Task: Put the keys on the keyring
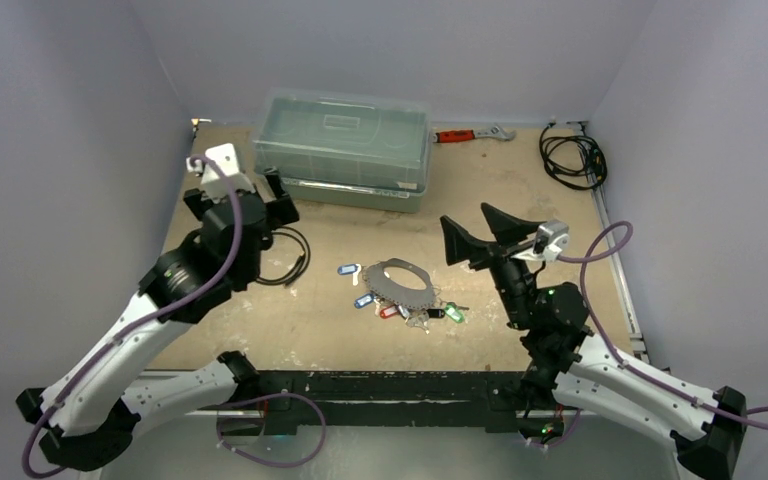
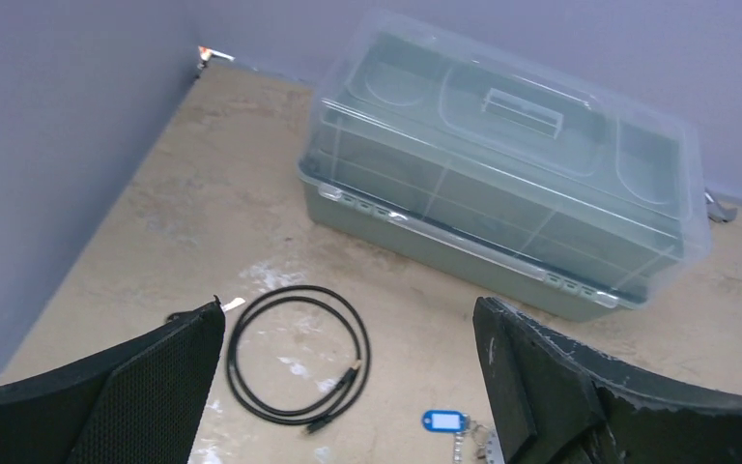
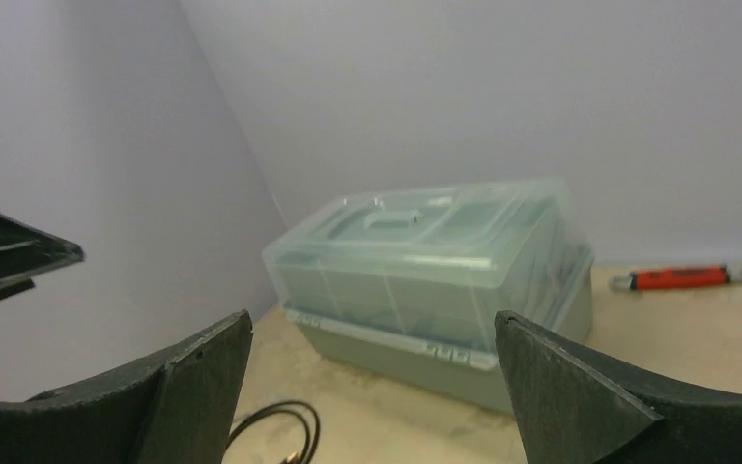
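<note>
The keyring (image 1: 400, 280) lies flat mid-worktop (image 1: 360, 340), with the keys (image 1: 425, 312) clustered along its near rim. The left fingers (image 1: 282, 200) and right fingers (image 1: 458, 243) gape wide, holding nothing. The keys look light, stiff and slippery, so a pinch on a plastic tag is probably best

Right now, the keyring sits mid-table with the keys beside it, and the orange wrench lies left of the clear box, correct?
No: the top view shows the orange wrench right of the clear box. The keyring does sit mid-table with the keys beside it.
</note>
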Controlling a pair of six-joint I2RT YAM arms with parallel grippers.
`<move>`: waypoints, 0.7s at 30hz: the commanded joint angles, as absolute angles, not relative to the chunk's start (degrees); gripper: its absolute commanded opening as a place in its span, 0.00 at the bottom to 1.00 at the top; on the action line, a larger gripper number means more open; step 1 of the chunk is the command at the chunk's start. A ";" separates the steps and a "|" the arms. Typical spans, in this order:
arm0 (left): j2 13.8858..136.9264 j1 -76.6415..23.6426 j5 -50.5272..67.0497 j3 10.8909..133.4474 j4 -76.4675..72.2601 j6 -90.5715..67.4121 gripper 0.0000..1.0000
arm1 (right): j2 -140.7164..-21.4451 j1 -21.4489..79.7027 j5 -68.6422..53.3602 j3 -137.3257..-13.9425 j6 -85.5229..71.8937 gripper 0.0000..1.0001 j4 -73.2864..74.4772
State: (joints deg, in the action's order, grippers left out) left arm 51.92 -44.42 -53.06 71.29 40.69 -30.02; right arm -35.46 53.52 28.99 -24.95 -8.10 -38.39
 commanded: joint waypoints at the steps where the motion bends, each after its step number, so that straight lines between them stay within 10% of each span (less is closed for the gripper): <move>1: 46.08 -44.57 -57.34 64.30 37.60 -19.20 0.99 | -38.41 53.53 31.50 -25.53 -23.26 0.99 -30.54; 21: 50.83 -35.67 -41.86 62.81 34.60 -18.19 0.96 | -53.61 53.53 16.10 -28.80 -24.31 0.99 -16.27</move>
State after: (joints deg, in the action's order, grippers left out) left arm 50.35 -37.76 -46.37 62.65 37.39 -20.03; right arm -49.45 53.52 22.41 -23.24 -26.55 -21.10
